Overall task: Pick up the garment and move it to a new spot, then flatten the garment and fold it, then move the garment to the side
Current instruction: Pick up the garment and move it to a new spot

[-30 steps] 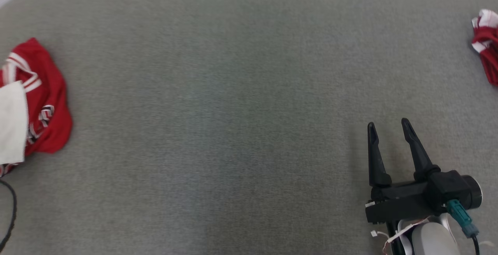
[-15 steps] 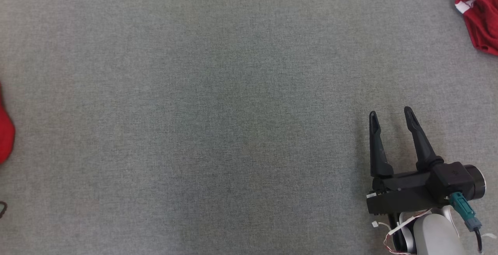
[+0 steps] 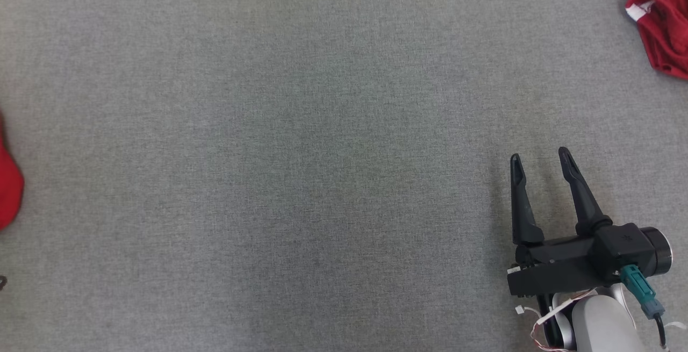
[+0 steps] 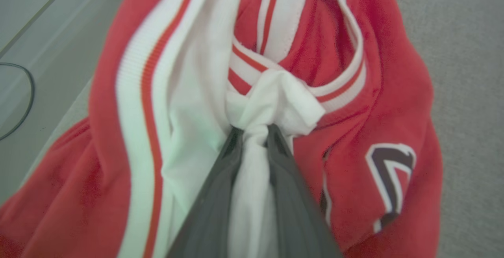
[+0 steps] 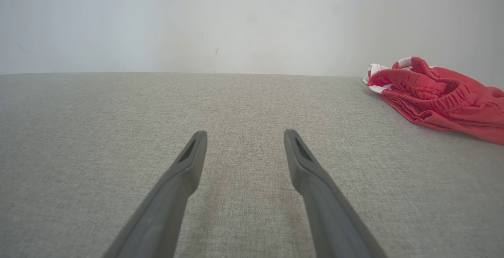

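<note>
Red garment [image 4: 393, 92] sits pinched at its white fold by the left gripper [image 4: 254, 130]: pickup step. Next, I judge, lift it clear. Right gripper [image 3: 539, 154] stands spread.

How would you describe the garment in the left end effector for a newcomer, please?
On the wide grey fabric surface, look to the left edge: a crumpled red jersey with white striped trim, pinched by the left end effector. Unlike the red elastic-waisted shorts at far right, it bears a dark chevron emblem.
</note>
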